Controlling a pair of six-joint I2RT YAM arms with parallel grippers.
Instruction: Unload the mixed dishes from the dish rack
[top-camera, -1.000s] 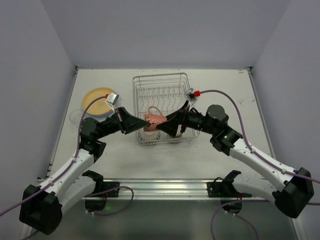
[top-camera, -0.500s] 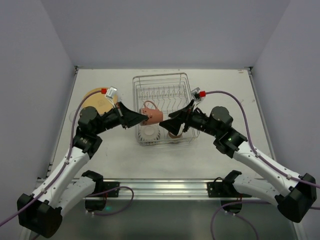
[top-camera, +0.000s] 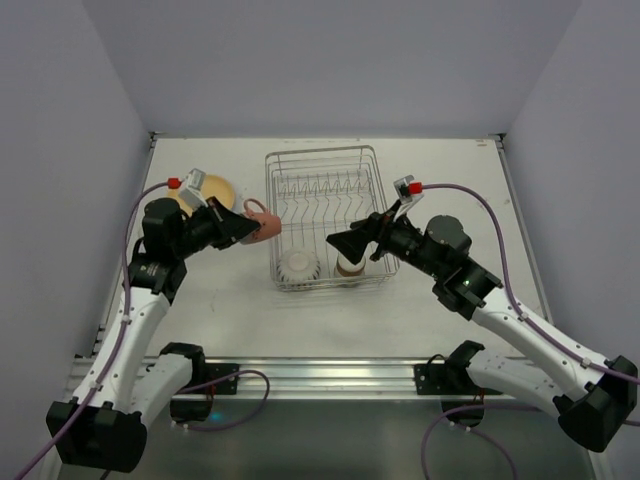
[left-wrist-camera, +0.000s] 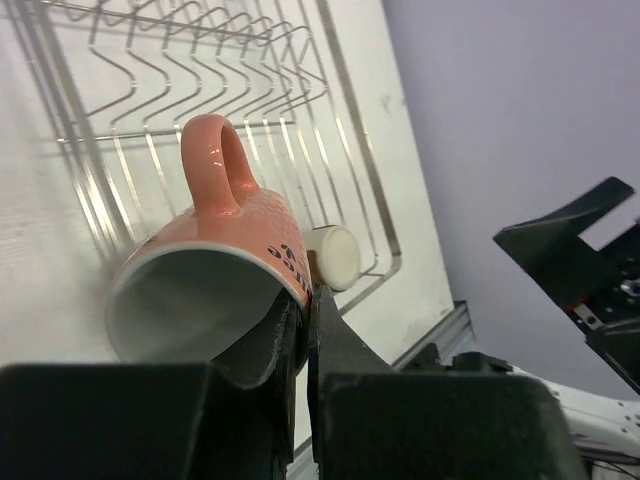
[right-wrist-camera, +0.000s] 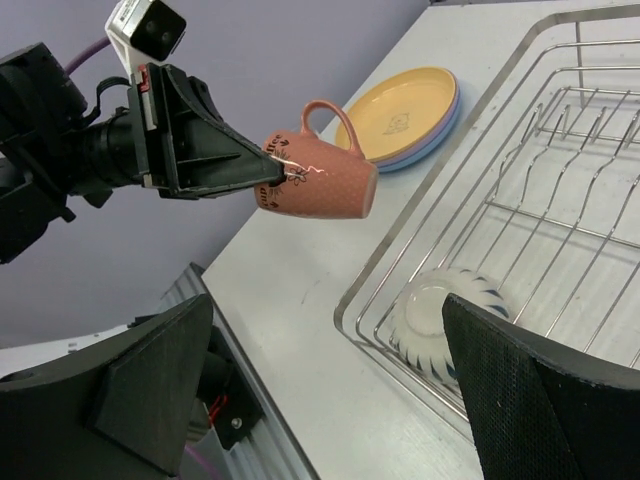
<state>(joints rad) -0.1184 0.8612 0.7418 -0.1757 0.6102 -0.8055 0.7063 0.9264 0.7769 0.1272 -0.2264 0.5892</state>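
My left gripper (top-camera: 243, 228) is shut on the rim of the small pink mug (top-camera: 259, 225) and holds it in the air just left of the dish rack (top-camera: 320, 152). In the left wrist view the mug (left-wrist-camera: 215, 270) lies on its side, handle up, with one finger inside the rim and the gripper (left-wrist-camera: 305, 305) closed on it. The right wrist view shows the mug (right-wrist-camera: 320, 180) above the table. My right gripper (top-camera: 335, 243) is open and empty over the rack's front part. A white ribbed bowl (top-camera: 298, 264) and a brown-and-cream cup (top-camera: 349, 265) stand in the rack.
A yellow-orange plate (right-wrist-camera: 400, 105) lies stacked on a blue one on the table left of the rack, partly behind my left arm in the top view (top-camera: 212, 188). The rack's upright prongs (top-camera: 325, 188) hold nothing. Grey walls close three sides.
My left gripper has carried the pink mug down and to the left, out of the rack. My right gripper has drawn back a little to the right, away from the mug.
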